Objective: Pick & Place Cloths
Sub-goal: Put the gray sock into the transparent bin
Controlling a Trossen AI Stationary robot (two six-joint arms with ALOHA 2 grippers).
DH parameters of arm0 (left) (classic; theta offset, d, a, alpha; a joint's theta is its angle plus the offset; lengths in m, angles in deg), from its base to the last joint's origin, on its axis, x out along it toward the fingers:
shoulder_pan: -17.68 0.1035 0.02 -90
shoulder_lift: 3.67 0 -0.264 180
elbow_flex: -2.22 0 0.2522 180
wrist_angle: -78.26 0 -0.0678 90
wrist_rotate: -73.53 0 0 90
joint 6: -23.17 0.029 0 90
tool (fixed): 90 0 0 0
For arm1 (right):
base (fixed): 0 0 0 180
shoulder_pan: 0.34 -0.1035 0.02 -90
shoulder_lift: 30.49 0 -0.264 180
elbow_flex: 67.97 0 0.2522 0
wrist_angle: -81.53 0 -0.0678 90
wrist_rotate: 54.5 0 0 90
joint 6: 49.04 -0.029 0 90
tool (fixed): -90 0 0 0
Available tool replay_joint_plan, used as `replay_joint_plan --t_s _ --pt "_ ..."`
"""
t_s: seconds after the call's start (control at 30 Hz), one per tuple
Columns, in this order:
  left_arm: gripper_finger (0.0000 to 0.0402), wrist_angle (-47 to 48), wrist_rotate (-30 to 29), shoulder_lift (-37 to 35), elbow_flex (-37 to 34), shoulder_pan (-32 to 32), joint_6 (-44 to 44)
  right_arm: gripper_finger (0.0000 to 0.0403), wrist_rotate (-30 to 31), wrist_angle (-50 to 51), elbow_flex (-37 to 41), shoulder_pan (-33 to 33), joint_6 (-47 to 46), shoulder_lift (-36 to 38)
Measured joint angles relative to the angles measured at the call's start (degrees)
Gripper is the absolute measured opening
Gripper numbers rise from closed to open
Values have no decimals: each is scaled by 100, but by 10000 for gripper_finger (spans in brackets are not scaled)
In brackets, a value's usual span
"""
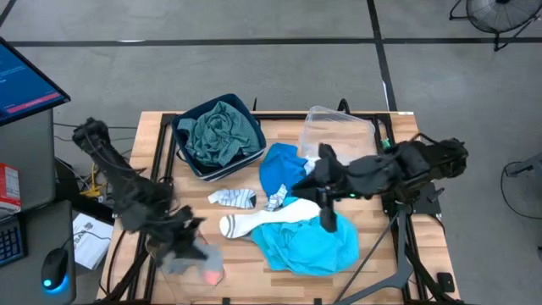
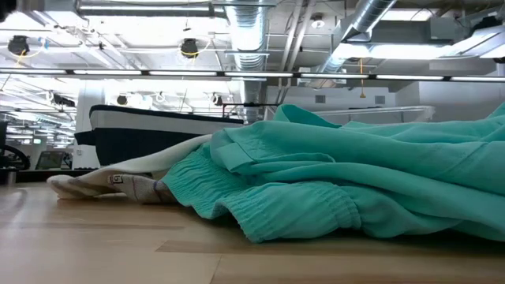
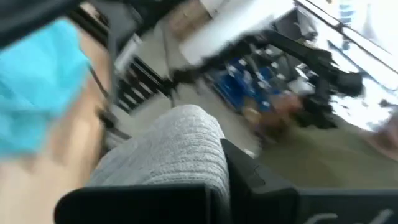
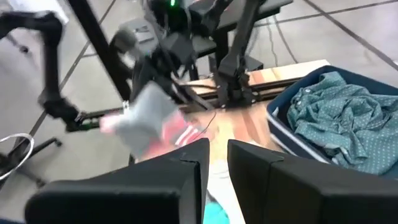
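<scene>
My left gripper (image 1: 188, 243) is over the table's near left corner, shut on a grey-and-coral sock (image 1: 195, 264); the right wrist view also shows this sock (image 4: 149, 121). The teal-green dotted shirt (image 1: 218, 131) lies bunched in the dark blue bin (image 1: 182, 144). A bright blue top (image 1: 279, 169), a turquoise top (image 1: 309, 241), a white sock (image 1: 254, 222) and a small pale sock (image 1: 233, 199) lie mid-table. My right gripper (image 4: 214, 171) hovers above the tops, open by a narrow gap and holding nothing. I cannot tell a black garment apart from the dark arm. My left gripper pinches the sock's grey knit part (image 3: 180, 149) between its two fingers. The sock hangs below the fingers, its coral end (image 4: 177, 134) lowest. It looks lifted clear of the table.
A clear plastic tub (image 1: 339, 131) stands at the far edge, right of the bin. The turquoise top (image 2: 355, 181) fills the low view, with a white sock (image 2: 102, 185) beside it. Bare wood shows along the near edge (image 1: 246, 280) and at the right edge.
</scene>
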Motion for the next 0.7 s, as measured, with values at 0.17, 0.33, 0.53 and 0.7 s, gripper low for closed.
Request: replay_joint_plan --t_s 0.17,0.33,0.53,0.7 --pt "0 809 -1273 -344 2 -936 -178 56 130 272 2 -167 0 18" --pt "0 2244 -1705 -324 2 -1270 -377 56 217 438 17 -297 -67 -109" --pt "0 3550 -764 15 0 -1299 -627 56 260 687 104 -478 -435 -190" --pt "0 4118 161 502 -4 -1273 -588 56 342 732 93 -525 -537 -175"
